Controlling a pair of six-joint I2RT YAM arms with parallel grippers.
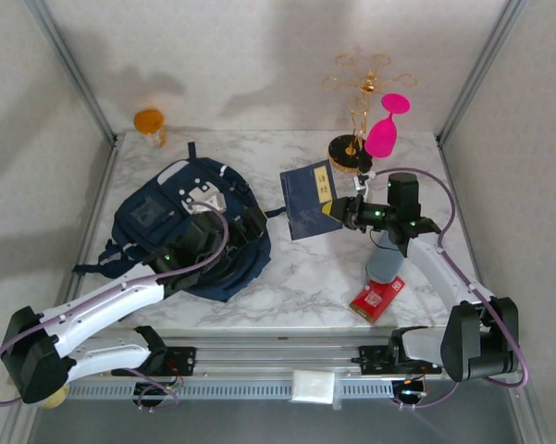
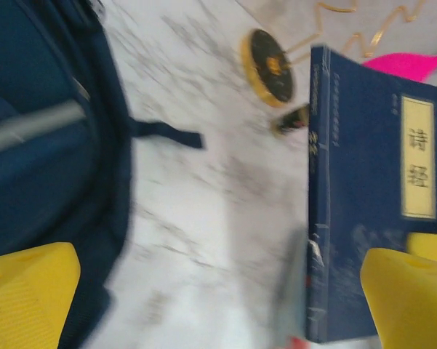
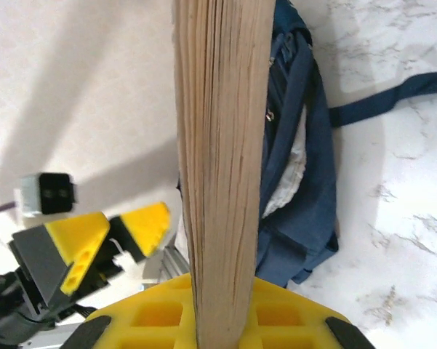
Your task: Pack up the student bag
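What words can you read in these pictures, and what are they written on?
"诗经": on the cream label of the blue book.
Gold print on the red packet: too small to read.
Grey patch on the student bag: nothing readable.

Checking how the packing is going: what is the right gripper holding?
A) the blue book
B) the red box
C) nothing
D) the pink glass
A: the right gripper is shut on the blue book, held clear of the table, and the right wrist view shows the book's page edges clamped in it.
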